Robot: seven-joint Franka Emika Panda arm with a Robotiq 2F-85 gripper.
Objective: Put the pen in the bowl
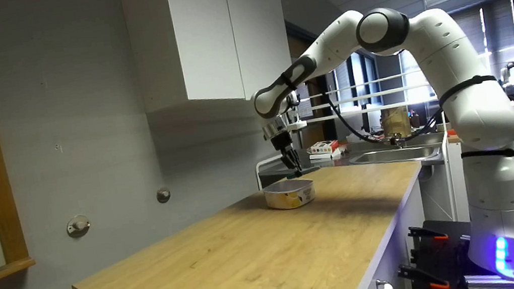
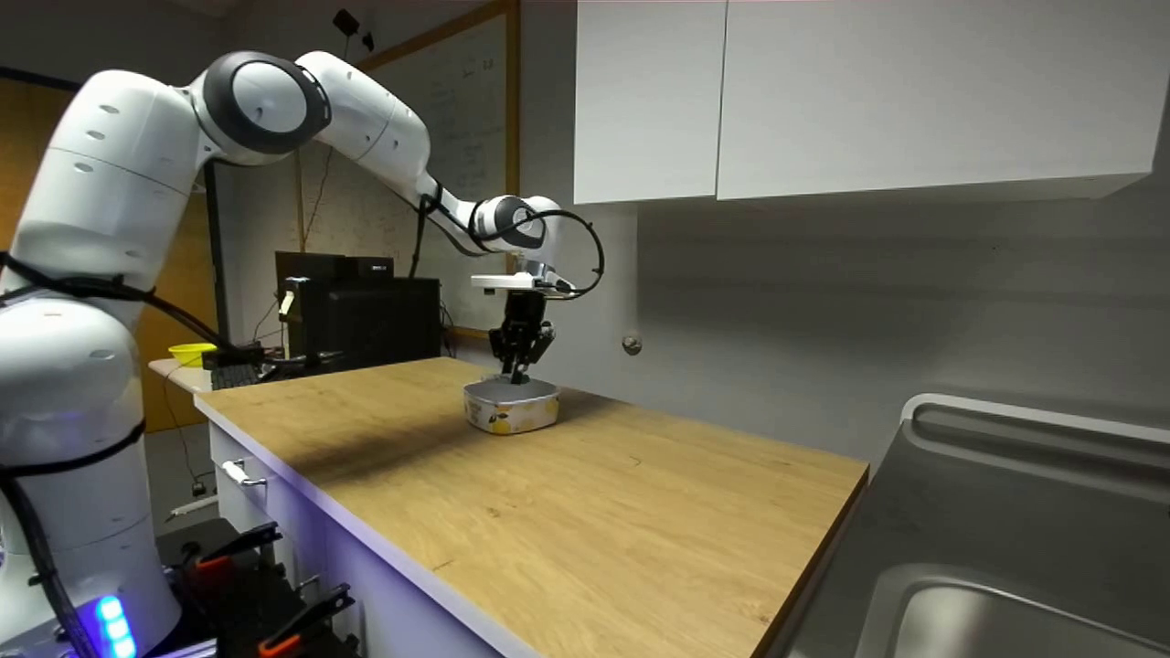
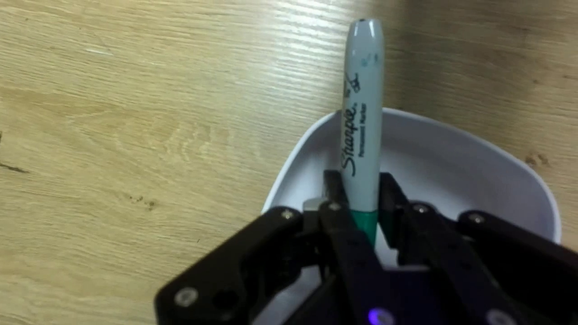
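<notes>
The gripper (image 3: 361, 188) has its fingers closed upon the pen (image 3: 363, 95), above the bowl (image 3: 451, 167). One end reaches beyond the rim, so if released here, I fear it may tip onto the counter (image 1: 233, 255).

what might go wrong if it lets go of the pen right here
The grey end of the pen juts past the edge of the bowl in the wrist view, so it may catch there or tip onto the countertop. The gripper is close to the bowl, so lowering further might bump it.
</notes>
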